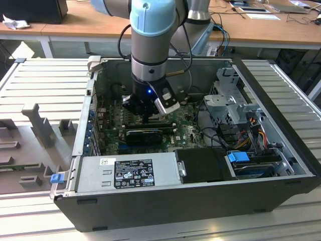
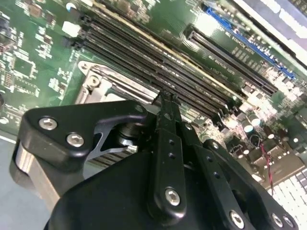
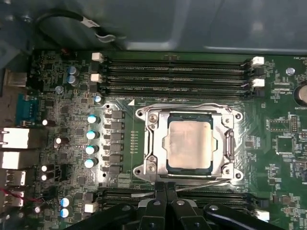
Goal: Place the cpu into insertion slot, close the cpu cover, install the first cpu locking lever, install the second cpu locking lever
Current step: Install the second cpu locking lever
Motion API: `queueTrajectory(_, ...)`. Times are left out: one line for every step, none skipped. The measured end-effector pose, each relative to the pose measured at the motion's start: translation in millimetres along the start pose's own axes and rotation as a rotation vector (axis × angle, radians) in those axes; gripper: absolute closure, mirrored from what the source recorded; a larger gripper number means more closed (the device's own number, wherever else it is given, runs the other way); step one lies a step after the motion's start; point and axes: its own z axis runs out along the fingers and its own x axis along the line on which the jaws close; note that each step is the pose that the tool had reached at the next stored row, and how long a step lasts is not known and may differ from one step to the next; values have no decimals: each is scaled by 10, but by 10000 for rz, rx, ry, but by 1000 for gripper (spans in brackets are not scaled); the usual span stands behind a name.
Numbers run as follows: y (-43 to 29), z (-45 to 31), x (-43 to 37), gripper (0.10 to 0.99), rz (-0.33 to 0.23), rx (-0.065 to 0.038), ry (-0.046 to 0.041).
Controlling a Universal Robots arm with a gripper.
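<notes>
In the first wrist view the cpu (image 3: 188,143) lies flat in the insertion slot (image 3: 189,169), silver-grey top up. The silvery cpu cover (image 3: 152,143) is folded down around it, so the chip shows through its square window. One thin wire locking lever (image 3: 187,106) runs along the socket's far side, another (image 3: 204,182) along the side nearest my fingers. My gripper (image 3: 166,187) is shut, its tips together right at that nearer lever, with nothing seen between them. In the second wrist view the gripper (image 2: 166,98) hovers by the socket corner (image 2: 96,79). In the exterior view the gripper (image 1: 145,119) reaches down into the case.
Long black memory slots (image 3: 177,72) flank the socket on both sides. A row of blue-topped capacitors (image 3: 91,134) stands beside it. A black expansion card (image 1: 145,134), the power supply (image 1: 128,173) and the drive cage (image 1: 230,100) crowd the open case.
</notes>
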Motion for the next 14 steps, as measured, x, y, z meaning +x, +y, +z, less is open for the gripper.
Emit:
queueTrajectory(-15,1,14,980,-2,-33,-2)
queueTrajectory(-26,1,41,980,-5,-55,-3)
queueTrajectory(-33,2,60,980,-10,-79,-3)
queueTrajectory(-38,4,78,980,-15,-106,-4)
queueTrajectory(-43,6,101,980,-19,-143,-3)
queueTrajectory(-46,8,121,980,-22,-183,-5)
queueTrajectory(-50,12,144,980,-26,-231,-6)
queueTrajectory(-52,18,153,980,-31,-283,-7)
queueTrajectory(-54,28,155,980,-36,-365,-8)
queueTrajectory(-56,42,157,980,-36,-449,-12)
queueTrajectory(-59,58,162,980,-37,-517,-14)
queueTrajectory(-61,68,166,980,-40,-572,-15)
queueTrajectory(-61,79,171,980,-39,-609,-18)
queueTrajectory(-62,87,187,980,-40,-640,-17)
